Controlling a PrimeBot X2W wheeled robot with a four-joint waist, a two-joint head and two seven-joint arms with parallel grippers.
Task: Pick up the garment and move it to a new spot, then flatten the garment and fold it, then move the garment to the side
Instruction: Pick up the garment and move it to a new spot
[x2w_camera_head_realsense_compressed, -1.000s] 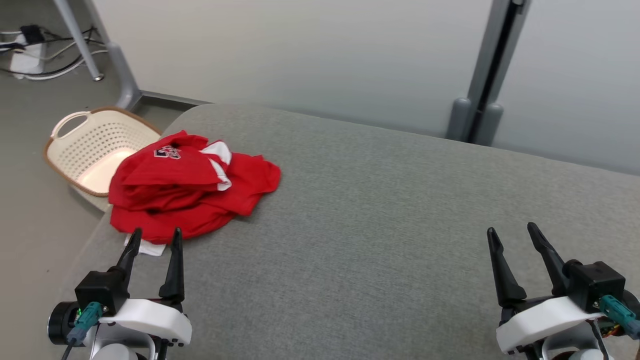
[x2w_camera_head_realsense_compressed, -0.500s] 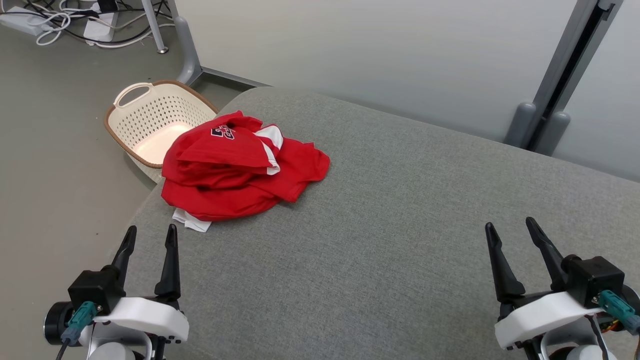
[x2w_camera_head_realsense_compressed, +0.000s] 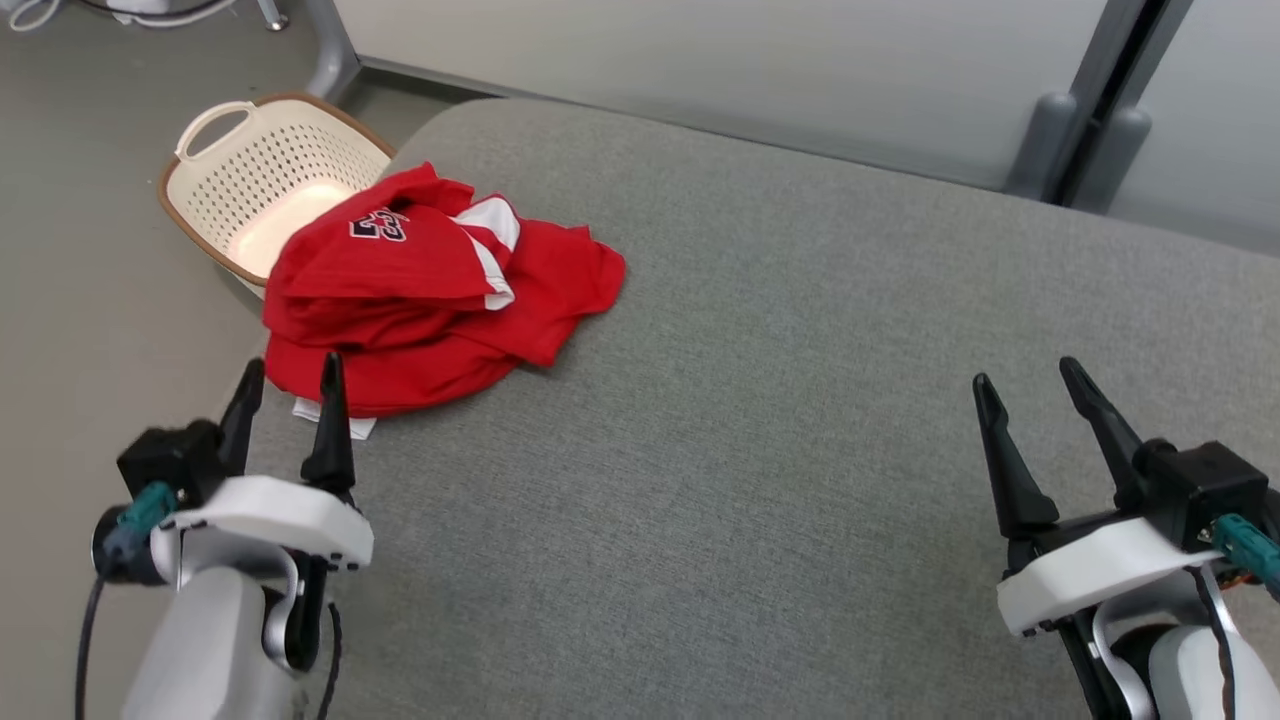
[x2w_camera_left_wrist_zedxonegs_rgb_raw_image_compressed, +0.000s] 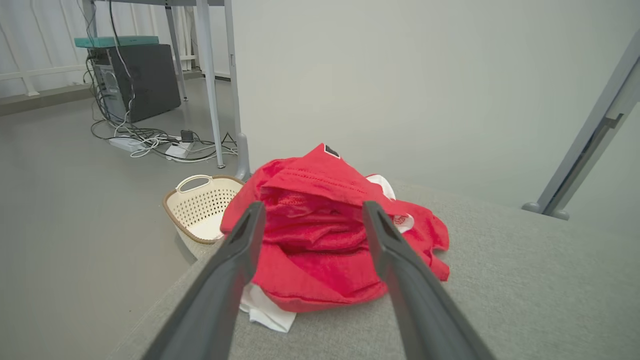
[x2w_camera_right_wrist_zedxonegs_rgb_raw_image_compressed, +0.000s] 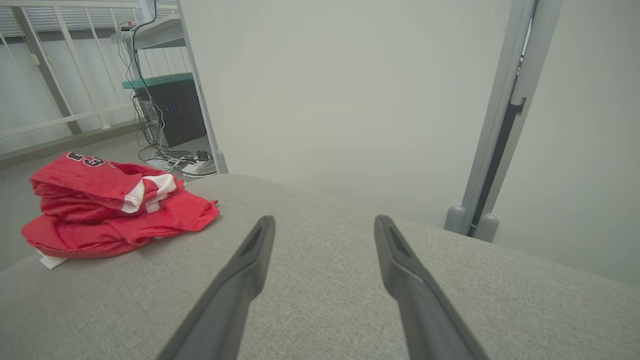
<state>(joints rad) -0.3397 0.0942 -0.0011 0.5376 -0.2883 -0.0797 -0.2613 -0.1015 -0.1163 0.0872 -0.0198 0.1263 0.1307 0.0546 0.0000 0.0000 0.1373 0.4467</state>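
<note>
"Garment (x2w_camera_head_realsense_compressed: 420, 300) first: how many were there?"

"One. It was a crumpled red jersey with white trim and a dark number 23 on top, heaped in loose folds. A white scrap (x2w_camera_head_realsense_compressed: 335, 420) poked out from under its near edge. It lay on the far left corner of the grey fabric-covered table (x2w_camera_head_realsense_compressed: 780, 470)."

"And the rest, counted?"

"One table. One cream perforated plastic basket (x2w_camera_head_realsense_compressed: 250, 170) with a brown rim stood on the floor just beyond that corner. There were two pairs of jaws, each with two long dark fingers (x2w_camera_left_wrist_zedxonegs_rgb_raw_image_compressed: 235, 270)."

"How did the jaws stand?"

"Both were wide and held nothing. The left jaws pointed at the garment's near edge, close to it, but I could not tell whether they touched the cloth. The right jaws hung over bare table, well apart from the garment."

"What did the views give differently?"

"The head view had both pairs of jaws at once and the number from above. The left wrist view framed the garment (x2w_camera_left_wrist_zedxonegs_rgb_raw_image_compressed: 310, 245) between its fingers, with the basket (x2w_camera_left_wrist_zedxonegs_rgb_raw_image_compressed: 200, 205) behind it. Both wrist views took in a black computer tower (x2w_camera_left_wrist_zedxonegs_rgb_raw_image_compressed: 140, 80) and a tangle of cables (x2w_camera_left_wrist_zedxonegs_rgb_raw_image_compressed: 150, 142) on the floor."
</note>
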